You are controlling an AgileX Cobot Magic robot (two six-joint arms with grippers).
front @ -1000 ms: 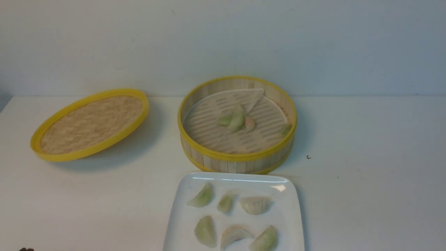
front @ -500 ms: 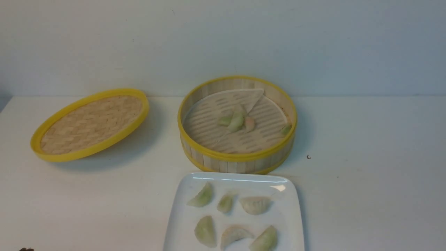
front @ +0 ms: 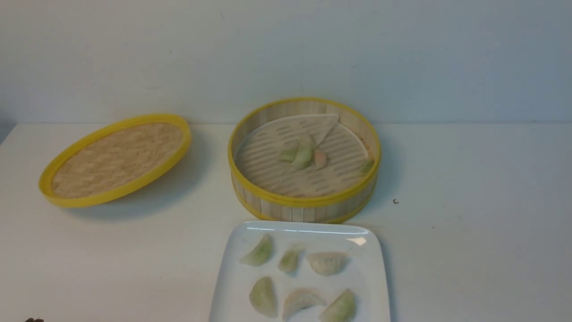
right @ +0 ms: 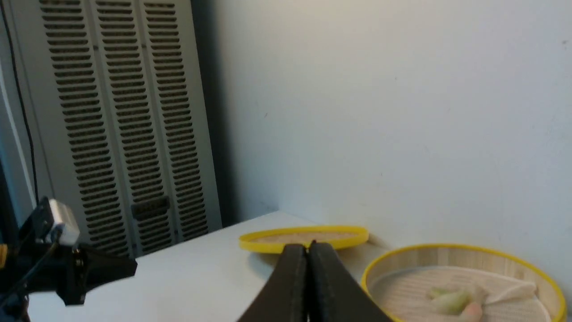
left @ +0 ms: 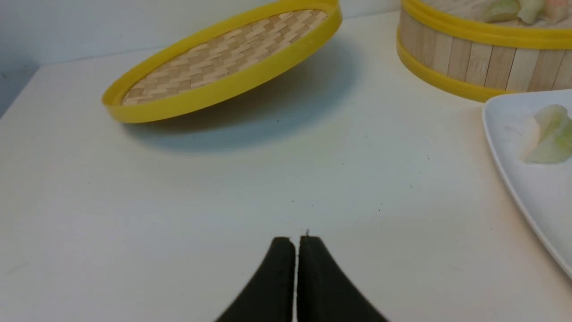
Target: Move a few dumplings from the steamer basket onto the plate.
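The steamer basket (front: 304, 202) stands at the table's middle back with a few dumplings (front: 303, 154) clustered on its slotted floor and one green dumpling (front: 366, 166) at its right wall. The white plate (front: 232, 277) lies in front of it with several dumplings (front: 327, 262) on it. My left gripper (left: 296, 239) is shut and empty, low over bare table left of the plate (left: 527, 197). My right gripper (right: 307, 246) is shut and empty, held above the table with the basket (right: 460, 252) beside it. Neither gripper shows in the front view.
The flat woven lid (front: 117, 157) with a yellow rim lies tilted at the back left; it also shows in the left wrist view (left: 223, 67) and the right wrist view (right: 304, 237). A wall runs behind the table. A grey louvred cabinet (right: 120, 116) stands beyond the table's left end.
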